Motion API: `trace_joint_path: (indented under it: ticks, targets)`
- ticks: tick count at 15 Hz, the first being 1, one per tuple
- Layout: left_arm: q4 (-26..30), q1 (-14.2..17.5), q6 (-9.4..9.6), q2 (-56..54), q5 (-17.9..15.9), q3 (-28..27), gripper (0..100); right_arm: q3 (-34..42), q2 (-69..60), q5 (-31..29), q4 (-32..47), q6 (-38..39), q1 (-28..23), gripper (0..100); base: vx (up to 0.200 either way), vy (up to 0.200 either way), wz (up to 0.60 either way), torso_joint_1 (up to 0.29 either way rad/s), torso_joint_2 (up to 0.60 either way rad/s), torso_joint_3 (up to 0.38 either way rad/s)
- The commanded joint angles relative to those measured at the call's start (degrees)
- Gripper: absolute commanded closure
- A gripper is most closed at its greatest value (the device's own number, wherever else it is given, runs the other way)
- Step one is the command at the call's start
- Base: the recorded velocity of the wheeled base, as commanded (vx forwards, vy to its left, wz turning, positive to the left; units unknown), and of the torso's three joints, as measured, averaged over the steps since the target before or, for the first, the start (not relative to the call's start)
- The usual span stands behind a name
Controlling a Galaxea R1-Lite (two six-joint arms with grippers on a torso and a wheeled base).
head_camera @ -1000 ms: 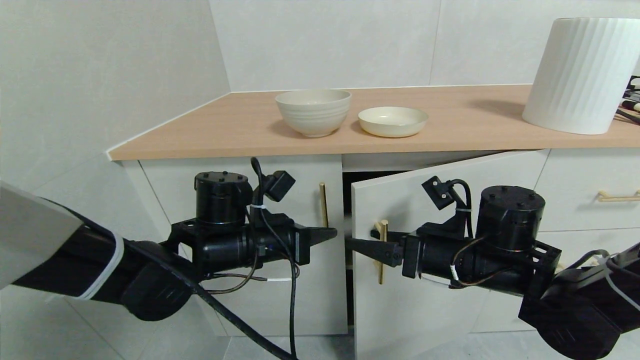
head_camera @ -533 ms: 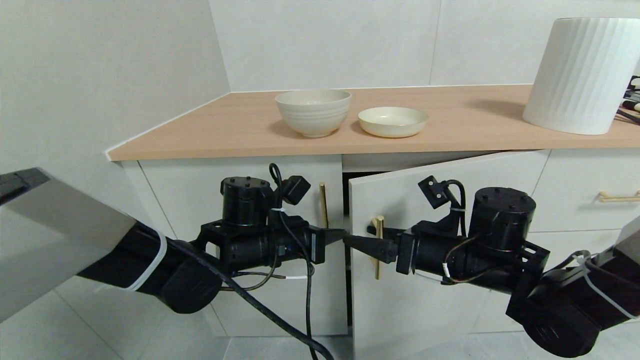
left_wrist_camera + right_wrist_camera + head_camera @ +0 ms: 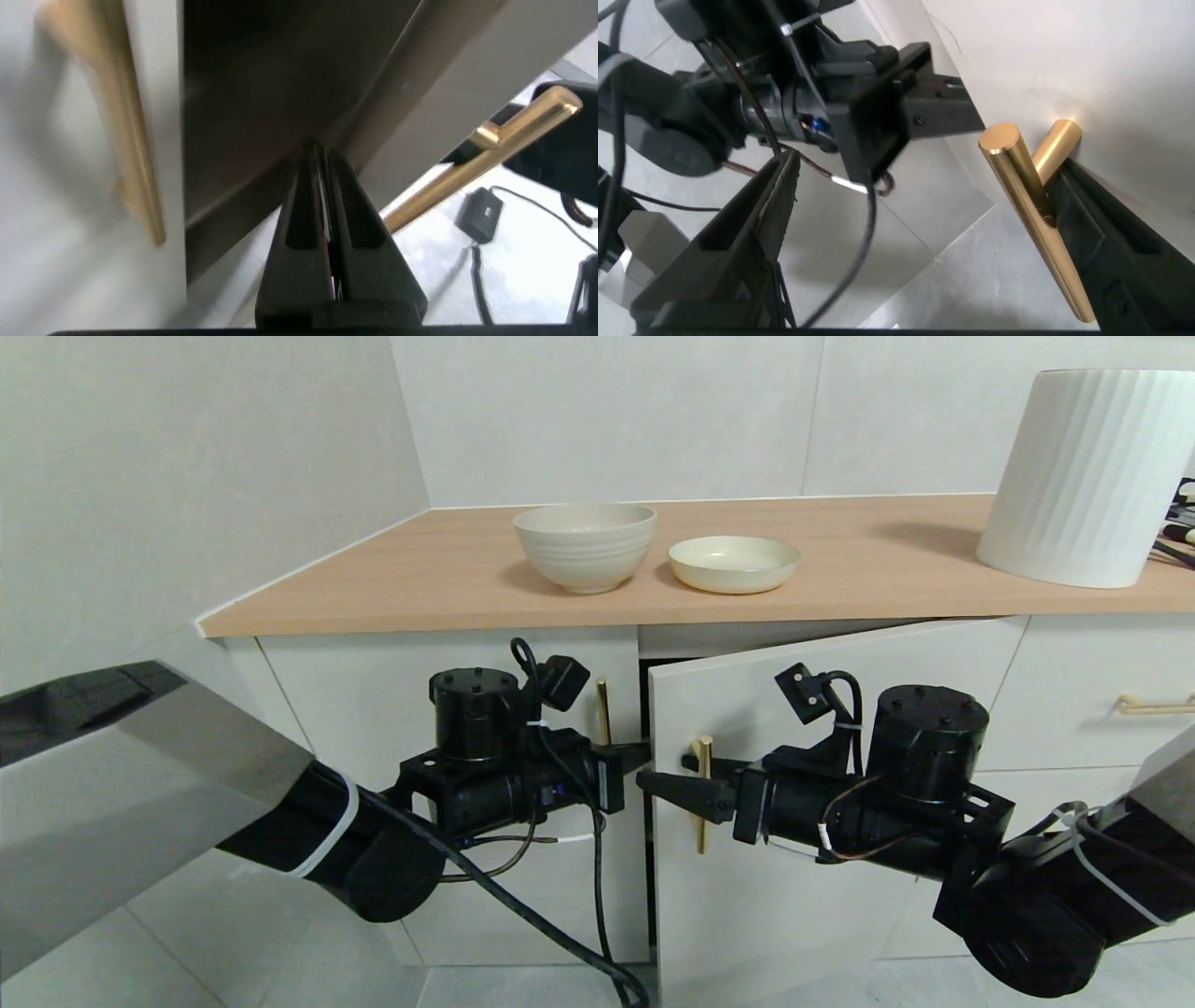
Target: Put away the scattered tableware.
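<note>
Tableware: a ribbed bowl (image 3: 584,546) and a shallow dish (image 3: 734,563) stand side by side, close but apart, near the front edge of the tabletop (image 3: 420,588). Neither is put away yet.
Cupboard: below them the right door (image 3: 738,719) stands ajar, with a dark gap at its free edge. The left door (image 3: 327,691) is closed.
Right claw: your right claw (image 3: 677,777) is spread wide, with the ajar door's brass handle (image 3: 702,793) between its fingers and lying close against one of them. It clasps nothing.
Left claw: your left claw (image 3: 318,154) has its fingers pressed together and is empty. Its tip is at the gap by the ajar door's free edge, and I cannot tell whether it touches.
Handle axis: upright, and your right claw meets it crosswise and level.
Key relation: both pieces lie above the claws, up over the tabletop's lip. The bowl sits over your left claw and the dish over the handle, so the bowl is nearer your left arm and the dish nearer your right.
Step, as I judge it: you are opening the cupboard, early in the job.
Next move, as I judge it: swing the door wider before you lift either piece.
Watch: a raised arm could clip the tabletop's front edge.
</note>
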Motion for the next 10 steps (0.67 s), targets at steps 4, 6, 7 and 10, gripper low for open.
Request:
trace_joint_path:
  ticks: [4,6,7,10]
  targets:
    - [-8.4,-1.8,-0.05,5.0,0.1,0.0,100,0.1,0.3,0.0,0.1,0.1,0.0,0,0.0,0.0,0.0,0.0,0.0,0.0]
    - [-10.3,-2.4,-0.05,5.3,0.1,0.1,100,0.2,0.2,0.0,0.0,0.0,0.0,0,0.0,0.0,0.0,0.0,0.0,0.0]
    - [-10.9,-2.6,-0.05,5.6,0.2,0.1,100,0.2,0.2,0.0,0.0,0.0,0.0,0,0.0,0.0,0.0,0.0,0.0,0.0]
    - [-16.7,-3.7,-0.05,7.5,0.6,0.1,100,0.5,-0.1,-0.5,0.0,0.0,0.0,0,0.0,0.0,0.0,0.0,0.0,0.0]
